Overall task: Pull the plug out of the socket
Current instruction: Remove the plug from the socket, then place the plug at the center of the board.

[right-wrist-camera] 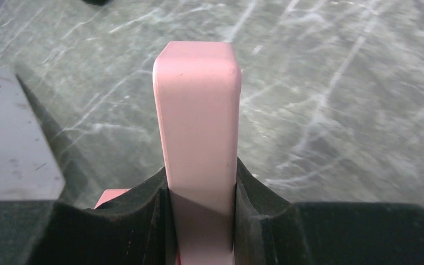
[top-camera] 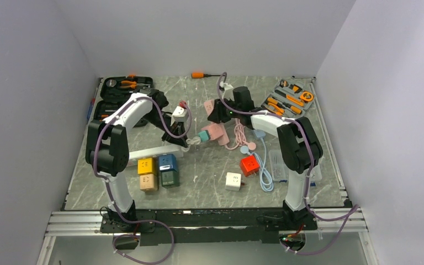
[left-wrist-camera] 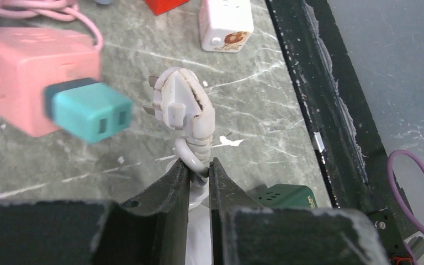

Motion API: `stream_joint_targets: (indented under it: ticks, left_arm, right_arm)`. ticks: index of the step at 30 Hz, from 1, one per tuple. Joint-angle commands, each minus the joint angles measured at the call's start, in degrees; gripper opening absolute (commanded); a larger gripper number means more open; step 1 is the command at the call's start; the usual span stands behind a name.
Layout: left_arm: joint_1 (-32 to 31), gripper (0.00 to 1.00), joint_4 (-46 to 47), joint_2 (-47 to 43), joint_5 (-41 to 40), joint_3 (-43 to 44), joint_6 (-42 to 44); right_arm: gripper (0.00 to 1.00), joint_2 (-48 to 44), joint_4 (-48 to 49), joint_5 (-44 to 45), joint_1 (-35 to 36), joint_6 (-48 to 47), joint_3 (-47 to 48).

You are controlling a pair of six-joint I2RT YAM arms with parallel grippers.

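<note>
Left jaws, closest to the left wrist camera, stand nearly closed on the white cable [left-wrist-camera: 192,157] just below the plug [left-wrist-camera: 181,102] — both black fingers [left-wrist-camera: 171,190] press the cord. Plug position: clear of the socket, over the marble surface [left-wrist-camera: 265,110], its metal prongs bare and turned toward the pink socket block [left-wrist-camera: 27,77]. From that block's face projects a teal adapter [left-wrist-camera: 91,110]; plug and adapter are near each other but apart. Right jaws are parted only as far as the long pink power strip is thick and clamp it by two opposite sides — in the right wrist view it stands upright between the pads. On the surface beyond the plug lies a white cube adapter [left-wrist-camera: 225,22]; a dark green cube [left-wrist-camera: 284,194] sits beside the left fingers.
</note>
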Motion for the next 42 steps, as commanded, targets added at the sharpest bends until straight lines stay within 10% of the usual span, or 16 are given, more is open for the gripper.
stream_joint_targets:
  ticks: [1, 9, 16, 18, 21, 22, 34, 42]
  left_arm:
    - [4.6, 0.00, -1.0, 0.6, 4.5, 4.4, -1.8]
    - [12.8, 0.00, 42.3, -1.8, -16.2, -2.0, -37.6]
    - [13.9, 0.00, 46.3, 4.2, -27.7, 2.4, -49.7]
    - [13.8, 0.16, 48.3, 4.0, -29.5, 0.8, -51.3]
    - [13.8, 0.91, 48.6, 3.8, -31.9, 0.0, -52.8]
    - [13.8, 0.98, 48.3, 3.2, -31.9, -0.4, -52.7]
    - [11.1, 0.99, 34.5, -7.8, -18.1, 7.5, -63.5]
    - [2.3, 0.99, 29.7, -15.7, -29.2, 10.2, -63.9]
  right_arm:
    - [0.00, -6.0, 3.8, -2.3, 1.6, 0.8, 1.1]
    - [0.00, -7.4, 4.8, -3.2, 2.0, 2.9, -2.8]
    - [0.00, -8.9, 0.5, 1.9, 4.8, 2.8, -4.2]
    - [0.00, -9.7, -0.2, 3.7, 5.8, 3.1, -5.2]
    - [0.00, -10.8, -1.9, 6.6, 7.6, 2.8, -5.8]
    - [0.00, -11.2, -2.7, 7.5, 8.2, 2.8, -5.8]
    - [0.00, -15.9, -7.3, 19.7, 12.1, 1.2, -2.1]
    - [0.00, -22.2, -4.8, 21.9, 13.4, 1.2, -4.5]
